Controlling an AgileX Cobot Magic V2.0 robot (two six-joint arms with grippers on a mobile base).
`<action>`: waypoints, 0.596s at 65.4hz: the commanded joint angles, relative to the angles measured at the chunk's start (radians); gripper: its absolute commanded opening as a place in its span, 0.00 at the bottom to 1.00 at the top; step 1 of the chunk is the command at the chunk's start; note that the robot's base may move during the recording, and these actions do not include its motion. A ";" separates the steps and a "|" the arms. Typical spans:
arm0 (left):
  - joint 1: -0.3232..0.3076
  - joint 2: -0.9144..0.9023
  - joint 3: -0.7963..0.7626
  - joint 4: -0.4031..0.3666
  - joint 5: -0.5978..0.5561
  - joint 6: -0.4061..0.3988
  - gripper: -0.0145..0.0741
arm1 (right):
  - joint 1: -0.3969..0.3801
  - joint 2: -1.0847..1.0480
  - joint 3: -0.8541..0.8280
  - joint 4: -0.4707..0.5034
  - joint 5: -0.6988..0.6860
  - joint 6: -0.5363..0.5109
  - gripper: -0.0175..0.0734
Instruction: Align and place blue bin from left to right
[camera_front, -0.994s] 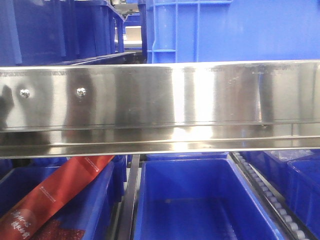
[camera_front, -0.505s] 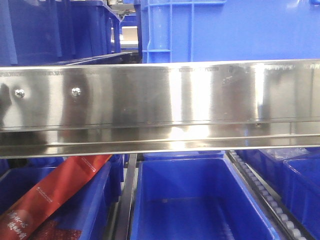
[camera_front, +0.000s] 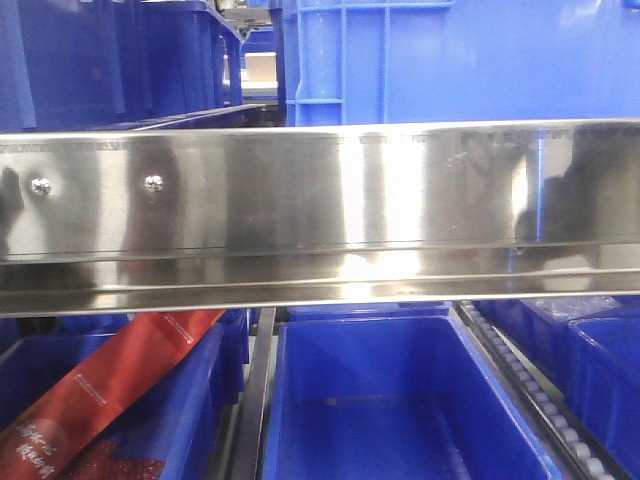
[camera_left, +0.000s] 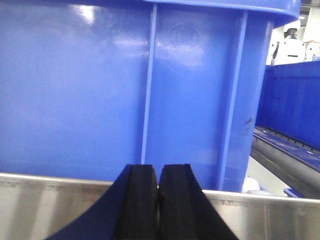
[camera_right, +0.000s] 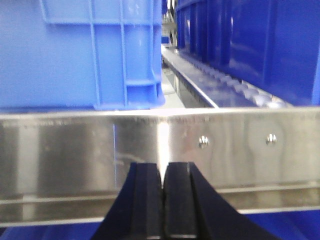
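The blue bin (camera_front: 460, 60), bright blue with raised vertical ribs, stands on the upper shelf behind the steel rail (camera_front: 320, 210), at the upper right of the front view. Its ribbed wall (camera_left: 100, 85) fills the left wrist view. My left gripper (camera_left: 158, 172) is shut with nothing held, just in front of the rail and near the bin's right corner. In the right wrist view the bin (camera_right: 75, 50) is at the upper left above the rail (camera_right: 250, 150). My right gripper (camera_right: 163, 170) is shut and empty, low before the rail. Neither gripper shows in the front view.
Darker smooth blue bins (camera_front: 120, 60) stand at the upper left, and also beside the blue bin (camera_right: 250, 45) past a roller track (camera_right: 220, 80). Below the rail are open blue bins (camera_front: 370, 400), one holding a red package (camera_front: 110, 380). A roller track (camera_front: 530, 390) runs at the lower right.
The front view has shifted a little: the rail's screws and the blue bin's left edge now sit slightly further left. In the last half second almost nothing moved.
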 joint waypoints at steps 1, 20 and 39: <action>0.004 -0.005 -0.002 -0.004 -0.019 0.004 0.18 | -0.004 -0.008 0.000 0.006 -0.037 -0.003 0.11; 0.004 -0.005 -0.002 -0.004 -0.019 0.004 0.18 | -0.004 -0.008 0.000 0.006 -0.064 -0.001 0.11; 0.004 -0.005 -0.002 -0.004 -0.019 0.004 0.18 | -0.004 -0.008 0.000 0.006 -0.083 -0.001 0.11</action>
